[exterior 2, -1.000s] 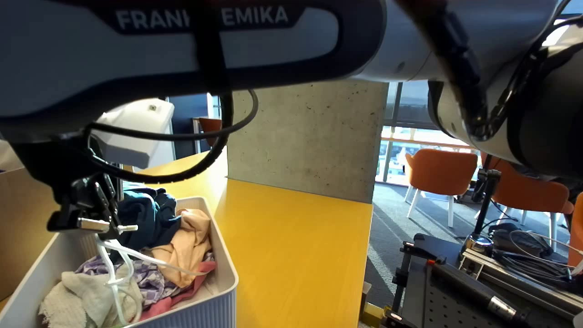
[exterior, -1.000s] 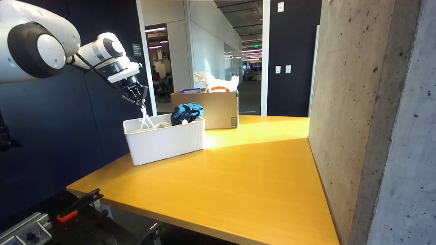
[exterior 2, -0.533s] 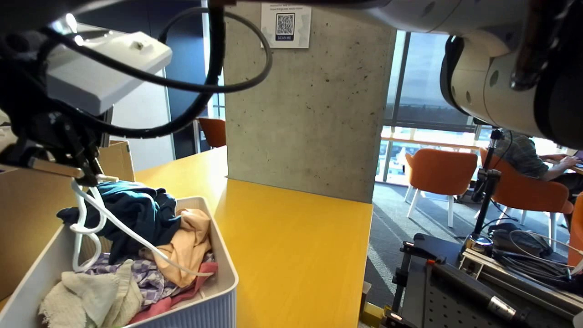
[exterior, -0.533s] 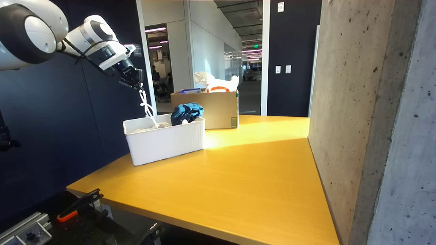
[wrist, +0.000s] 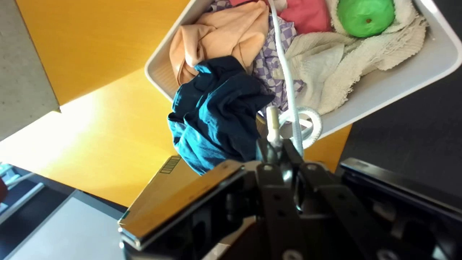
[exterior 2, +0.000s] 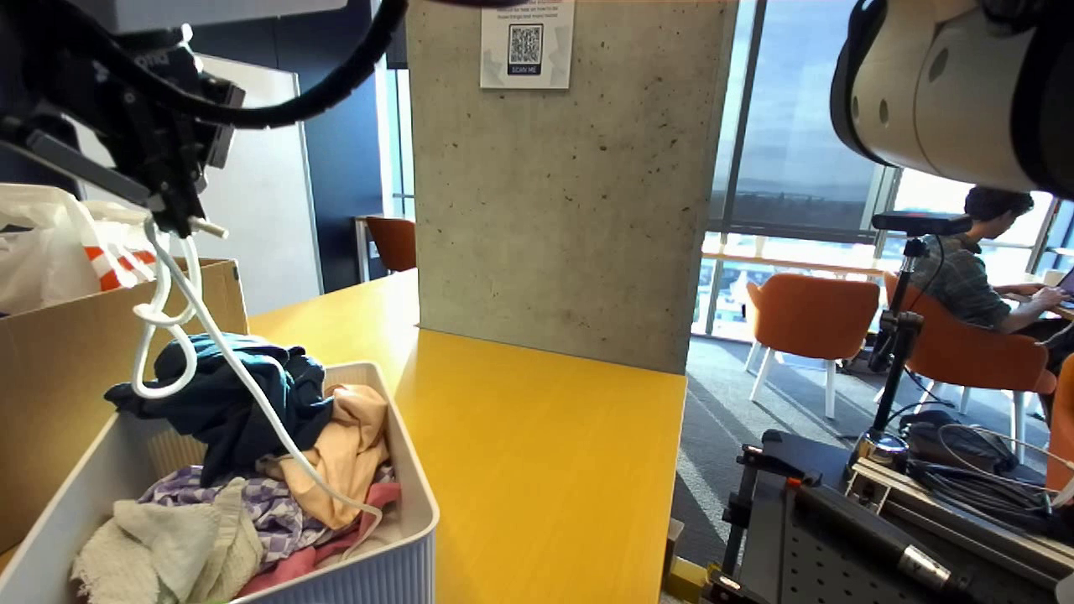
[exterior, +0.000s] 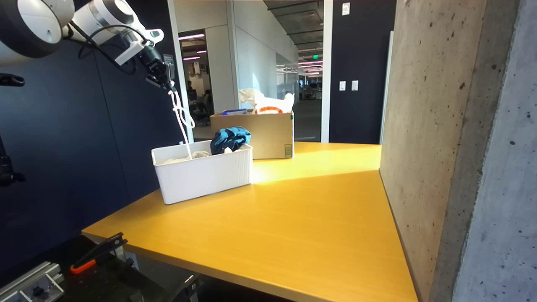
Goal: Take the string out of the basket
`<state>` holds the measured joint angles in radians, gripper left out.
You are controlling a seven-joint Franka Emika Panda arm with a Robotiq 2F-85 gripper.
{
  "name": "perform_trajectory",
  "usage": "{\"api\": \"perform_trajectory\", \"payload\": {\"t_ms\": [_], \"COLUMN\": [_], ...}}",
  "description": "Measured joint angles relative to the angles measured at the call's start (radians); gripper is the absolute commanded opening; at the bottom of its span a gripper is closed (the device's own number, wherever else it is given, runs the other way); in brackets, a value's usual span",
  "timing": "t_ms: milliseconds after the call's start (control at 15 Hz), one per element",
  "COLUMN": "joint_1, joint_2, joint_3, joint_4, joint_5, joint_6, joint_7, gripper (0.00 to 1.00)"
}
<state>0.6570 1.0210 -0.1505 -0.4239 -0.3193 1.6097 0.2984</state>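
The string is a thin whitish cord (exterior: 178, 111), also seen in an exterior view (exterior 2: 243, 375) and the wrist view (wrist: 285, 68). My gripper (exterior: 170, 87) is shut on it high above the basket; the gripper also shows in an exterior view (exterior 2: 176, 220) and the wrist view (wrist: 276, 146). A short cord end sticks out past the fingertips. A knotted loop hangs below the fingers in the air. One long strand runs down into the white basket (exterior: 205, 178), also seen in an exterior view (exterior 2: 352, 579), and its lower end lies among cloths near the wall.
The basket holds a dark blue cloth (exterior 2: 252, 386), a peach cloth (exterior 2: 357, 419), other cloths and a green round item (wrist: 366, 16). A tan cardboard box (exterior: 260, 130) stands behind it on the yellow table (exterior: 293, 218). A concrete wall (exterior: 436, 126) bounds the table.
My gripper has risen well above the basket with the string. The knotted loop has come up out of the basket and the long strand is drawn straighter. The basket has not moved.
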Motion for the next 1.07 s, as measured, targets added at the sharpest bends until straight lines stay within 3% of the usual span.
{"api": "perform_trajectory", "payload": {"t_ms": [533, 1067], "joint_1": [-0.067, -0.172], "joint_2": [-0.071, -0.108], "joint_3": [0.027, 0.085], "joint_4": [0.003, 0.005], "joint_5": [0.116, 0.222], "joint_6": [-0.09, -0.103], "joint_7": [0.262, 0.547], "gripper": [0.02, 0.02]}}
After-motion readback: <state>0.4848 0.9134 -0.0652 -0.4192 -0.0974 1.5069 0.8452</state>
